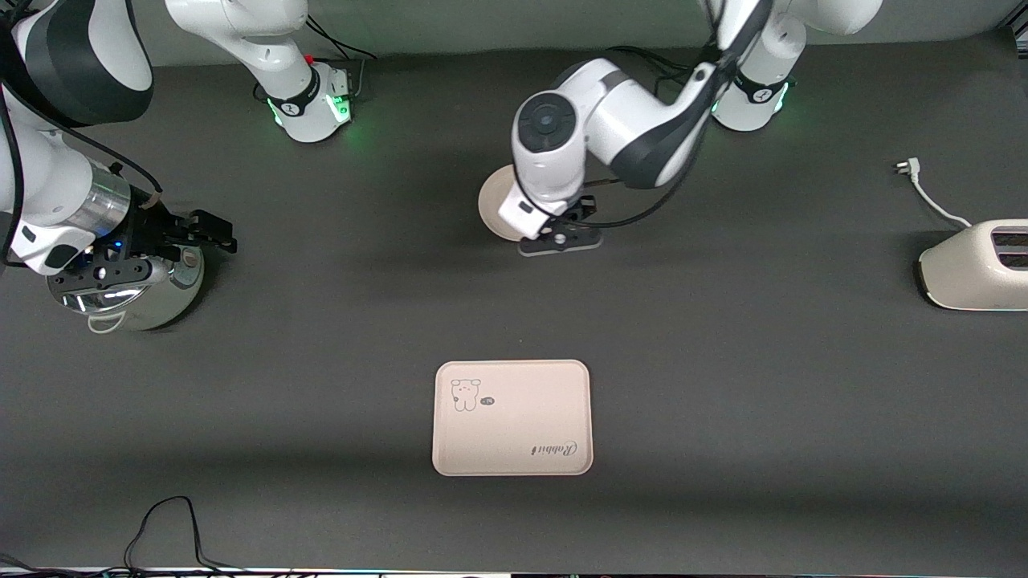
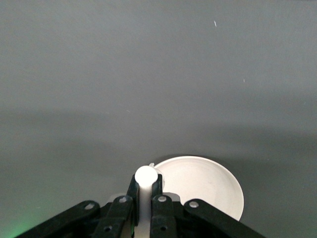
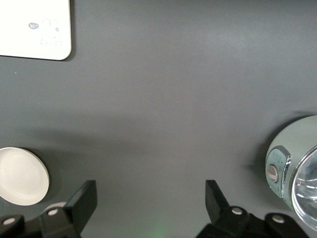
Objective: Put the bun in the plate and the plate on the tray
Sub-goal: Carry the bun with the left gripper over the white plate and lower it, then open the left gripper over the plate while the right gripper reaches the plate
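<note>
White bun [image 2: 146,174], pinched in the left gripper [image 2: 146,191] over the plate [image 2: 208,183], could roll off the rim if dropped off-centre; the right gripper [image 3: 151,198] waits spread.

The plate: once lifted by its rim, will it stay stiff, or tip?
The plate looks rigid, so probably no flex. Its shallow form suggests it is light. Held at one edge, it may tilt; the left pincer now holds the bun over it.

My right gripper [image 3: 151,206] hung w/ fingers [image 3: 84,201] spread wide over bare dark desk. Plate [image 3: 20,176] sat near one finger; tray [image 3: 37,29], bear print showing, well apart from it. Pale-green appliance [image 3: 292,168] beside other finger.
</note>
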Tool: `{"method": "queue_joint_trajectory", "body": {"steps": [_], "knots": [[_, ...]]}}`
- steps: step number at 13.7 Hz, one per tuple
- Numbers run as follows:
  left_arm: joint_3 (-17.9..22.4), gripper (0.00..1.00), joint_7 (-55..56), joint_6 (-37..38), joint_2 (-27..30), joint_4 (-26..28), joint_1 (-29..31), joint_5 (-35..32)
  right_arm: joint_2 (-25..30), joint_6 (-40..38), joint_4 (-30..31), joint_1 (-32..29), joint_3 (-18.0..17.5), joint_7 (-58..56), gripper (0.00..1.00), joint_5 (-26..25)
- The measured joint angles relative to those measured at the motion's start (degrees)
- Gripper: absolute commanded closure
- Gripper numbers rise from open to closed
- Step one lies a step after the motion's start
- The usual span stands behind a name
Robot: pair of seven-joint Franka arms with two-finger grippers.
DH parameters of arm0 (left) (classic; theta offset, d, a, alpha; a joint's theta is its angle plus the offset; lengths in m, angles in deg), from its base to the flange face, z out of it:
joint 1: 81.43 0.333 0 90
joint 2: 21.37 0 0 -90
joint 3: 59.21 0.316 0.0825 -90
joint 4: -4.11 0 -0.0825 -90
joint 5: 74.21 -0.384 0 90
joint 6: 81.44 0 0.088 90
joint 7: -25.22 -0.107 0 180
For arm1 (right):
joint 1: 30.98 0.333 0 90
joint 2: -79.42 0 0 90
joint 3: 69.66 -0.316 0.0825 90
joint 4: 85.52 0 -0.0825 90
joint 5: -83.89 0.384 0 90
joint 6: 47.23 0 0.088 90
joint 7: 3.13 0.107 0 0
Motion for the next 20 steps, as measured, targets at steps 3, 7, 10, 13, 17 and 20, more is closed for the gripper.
{"method": "queue_joint_trajectory", "body": {"steps": [3, 7, 10, 13, 17, 20], "knots": [[-3.33, 1.0, 4.69, -9.96, -1.69, 6.83, -0.56, -0.12, 0.03, -1.08, 0.03, 0.0, -0.05, 0.21, 0.0, 0.91], [-6.55, 1.0, 8.82, -19.74, -1.94, 14.46, -0.64, -0.13, 0.03, -1.13, 0.13, 0.12, -0.15, 4.16, 0.0, 2.17], [-8.02, 0.86, 12.23, -29.05, -3.39, 19.02, -1.69, -0.18, 0.03, -1.1, 0.2, 1.54, -0.27, 8.04, 0.0, 2.2], [-8.18, 0.0, 13.81, -31.35, -5.14, 19.78, -2.36, -0.22, 0.07, -1.03, 0.37, 2.12, -0.32, 9.18, 0.0, 2.22], [-8.12, 0.0, 15.14, -31.35, -5.2, 19.67, -2.35, -0.22, 0.93, -0.17, 1.46, 5.04, -0.36, 14.0, 0.0, 2.24], [-8.03, 0.0, 15.34, -31.35, -5.2, 19.64, -2.23, -0.22, 3.31, 5.85, 7.48, 6.43, -0.45, 14.63, 0.0, 2.31]]}}
